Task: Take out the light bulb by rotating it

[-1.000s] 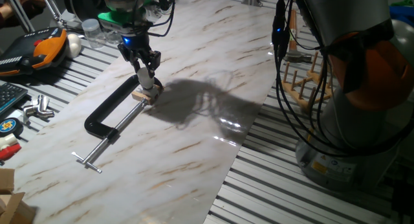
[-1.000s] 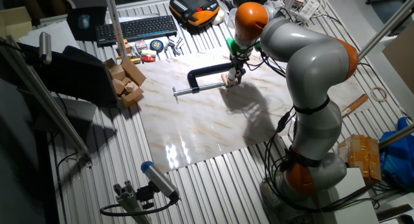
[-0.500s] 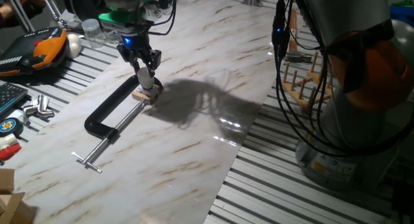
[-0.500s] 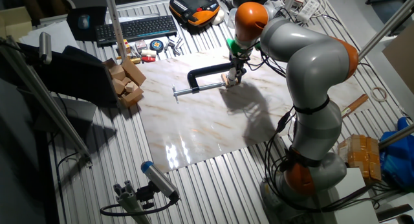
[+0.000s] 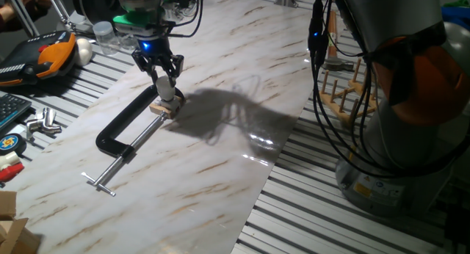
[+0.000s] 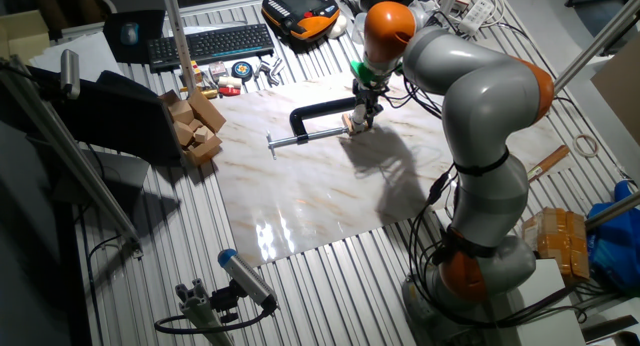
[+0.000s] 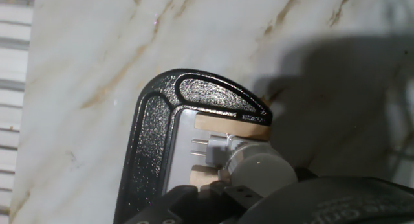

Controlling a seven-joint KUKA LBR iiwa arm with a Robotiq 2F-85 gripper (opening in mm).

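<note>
So the light bulb (image 5: pixel 164 87) isn't out yet as far as I can tell. It's standing upright in a pronged socket between two little wooden pieces (image 5: pixel 167 106), and those are pinched in the mouth of the black C-clamp (image 5: pixel 121 128) lying flat on the marble tabletop (image 5: pixel 235 78). In the hand view the frosted globe (image 7: pixel 262 173) sits right up against the socket with its base going into it, so the unscrewing is what's left, then the lift away.

The gripper (image 5: pixel 158 67) comes straight down over the bulb from above, fingers pointing at the table, with the arm reaching across from the right side of the bench. The fingers look spread a bit around the top of the globe, but honestly it's too small from here to say whether they're pinching it or just flanking it.
</note>
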